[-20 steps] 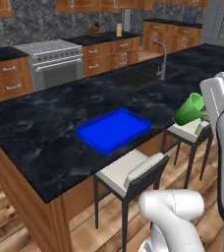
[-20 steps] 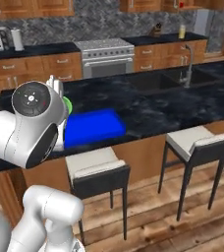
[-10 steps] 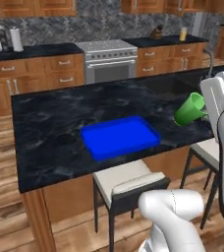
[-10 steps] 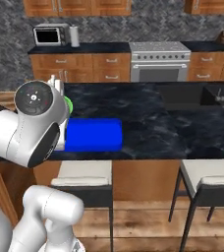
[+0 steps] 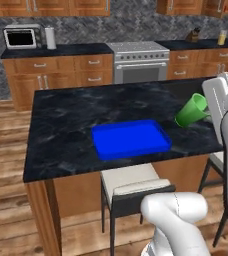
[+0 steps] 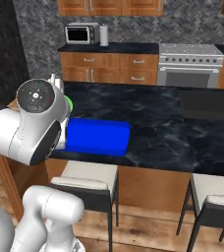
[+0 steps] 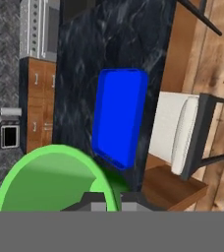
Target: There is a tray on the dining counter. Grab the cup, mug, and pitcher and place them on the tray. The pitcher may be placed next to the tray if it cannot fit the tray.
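White arm rises from base in tall bend, elbow joint bulking low in foreground, forearm standing near upright. Wrist raised well above tabletop height, hand turned sideways. Gripper (image 7: 106,199) pinched tight on rim of green cup (image 5: 192,110), one finger inside mouth, one outside. Cup carried tilted, mouth facing back toward hand. In right base view, round dark-capped joint hides most of hand, sliver of green showing beside it.
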